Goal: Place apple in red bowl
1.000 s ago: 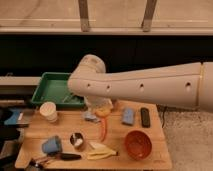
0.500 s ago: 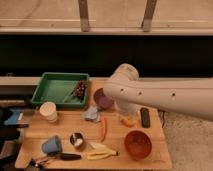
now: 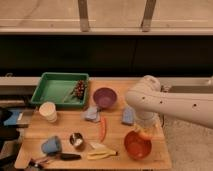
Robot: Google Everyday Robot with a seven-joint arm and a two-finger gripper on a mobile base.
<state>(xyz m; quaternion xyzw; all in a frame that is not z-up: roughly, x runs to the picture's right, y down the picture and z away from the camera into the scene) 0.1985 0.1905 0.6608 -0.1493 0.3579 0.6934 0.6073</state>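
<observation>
The arm has swung right; its gripper (image 3: 144,131) hangs over the red bowl (image 3: 137,145), jaws pinching the apple (image 3: 145,134), smooth, light.

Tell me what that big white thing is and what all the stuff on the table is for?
The big white thing is a robot's arm, seen from a camera looking down at a wooden table. At its end is a tool, like a two-finger hand, shut on a small apple and holding it just above the red bowl, where the apple should go. Also on the table: a purple bowl, a green tray, a carrot, a banana, a paper cup, a blue cup and blue cloths.
</observation>
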